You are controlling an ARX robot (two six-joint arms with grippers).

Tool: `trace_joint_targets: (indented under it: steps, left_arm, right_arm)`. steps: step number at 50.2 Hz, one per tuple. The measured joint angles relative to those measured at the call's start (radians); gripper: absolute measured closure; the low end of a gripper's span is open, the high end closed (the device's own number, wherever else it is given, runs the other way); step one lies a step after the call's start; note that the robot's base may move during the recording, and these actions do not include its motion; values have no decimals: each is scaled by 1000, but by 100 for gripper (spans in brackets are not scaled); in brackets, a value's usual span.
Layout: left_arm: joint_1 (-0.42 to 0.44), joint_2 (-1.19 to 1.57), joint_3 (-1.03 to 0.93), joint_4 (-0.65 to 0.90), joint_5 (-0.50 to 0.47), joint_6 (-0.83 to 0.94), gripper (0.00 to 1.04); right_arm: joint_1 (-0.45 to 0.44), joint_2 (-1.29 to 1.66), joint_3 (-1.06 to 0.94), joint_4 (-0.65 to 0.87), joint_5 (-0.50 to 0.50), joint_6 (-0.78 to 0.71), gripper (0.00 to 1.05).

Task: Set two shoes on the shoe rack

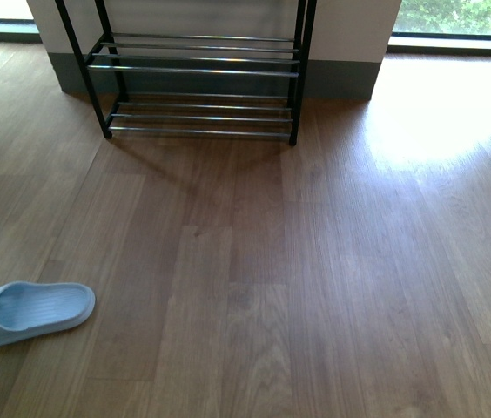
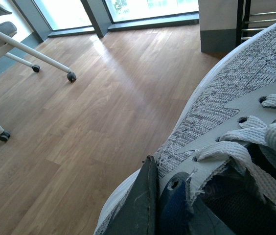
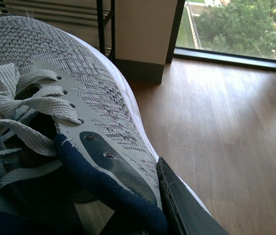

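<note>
The shoe rack [image 1: 198, 65], a black frame with chrome bars, stands against the wall at the far side of the wooden floor. No arm or sneaker shows in the front view. In the left wrist view my left gripper [image 2: 163, 198] is shut on the collar of a grey knit sneaker [image 2: 226, 93] with white laces and a navy lining. A corner of the rack [image 2: 255, 24] shows beyond its toe. My right gripper [image 3: 150, 196] is shut on the other side of the collar of the same grey knit sneaker [image 3: 79, 83], its toe pointing toward the rack [image 3: 101, 29].
A pale blue slipper [image 1: 28, 312] lies on the floor at the near left. A white office chair base with casters [image 2: 30, 51] stands off to the left side. Grey baseboard wall [image 1: 341, 78] and floor-level windows [image 3: 236, 24] lie behind the rack.
</note>
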Motion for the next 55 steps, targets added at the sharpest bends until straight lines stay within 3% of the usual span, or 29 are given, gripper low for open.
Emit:
trace_joint_targets:
  steps: [55]
  left_arm:
    - [0,0,0,0,0,0,103]
  right_arm:
    - [0,0,0,0,0,0,103]
